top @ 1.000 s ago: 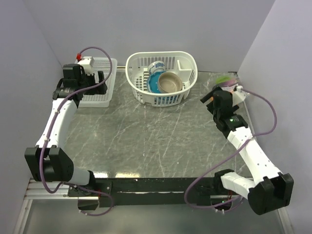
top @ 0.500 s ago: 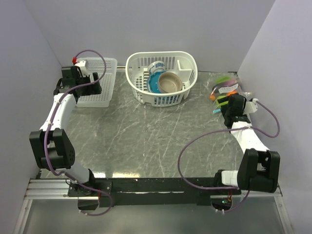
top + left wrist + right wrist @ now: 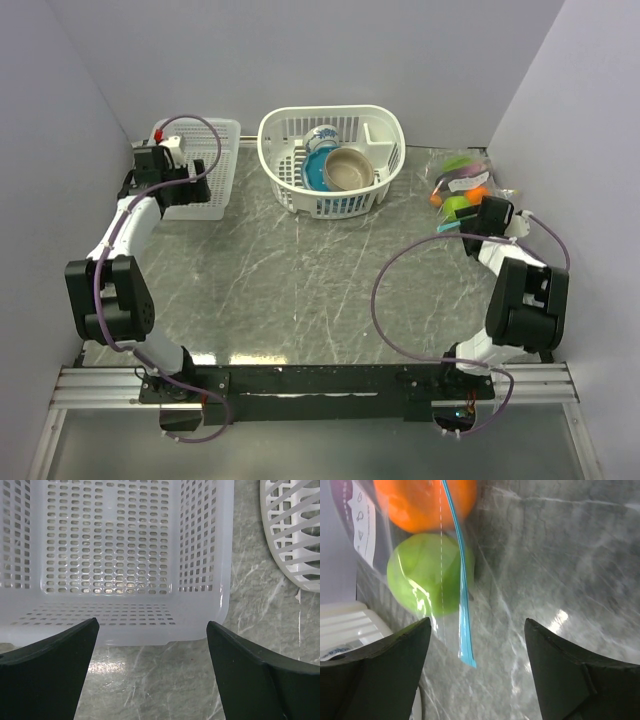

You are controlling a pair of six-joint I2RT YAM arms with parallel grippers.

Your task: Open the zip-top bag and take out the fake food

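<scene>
The zip-top bag [image 3: 462, 185] lies at the table's back right by the wall. It holds fake food: an orange ball [image 3: 422, 502], a green round fruit [image 3: 427, 577] and a purple piece [image 3: 345, 495]. Its teal-blue zip strip [image 3: 461, 595] runs along the edge facing the table's middle. My right gripper [image 3: 478, 222] is open just in front of the bag, the strip's end between its spread fingers without touching. My left gripper [image 3: 170, 180] is open and empty at the front edge of the white mesh tray [image 3: 125, 555].
A white slotted basket [image 3: 332, 160] stands at the back centre holding a blue bowl [image 3: 318, 168] and a tan bowl [image 3: 348, 168]. The walls close in on the left, back and right. The small white block [image 3: 350, 625] beside the bag is part of my right gripper.
Both arms have come down toward the table. My right gripper has moved right and slightly nearer, now in front of the bag. My left gripper has dropped slightly toward the tray's front edge.
</scene>
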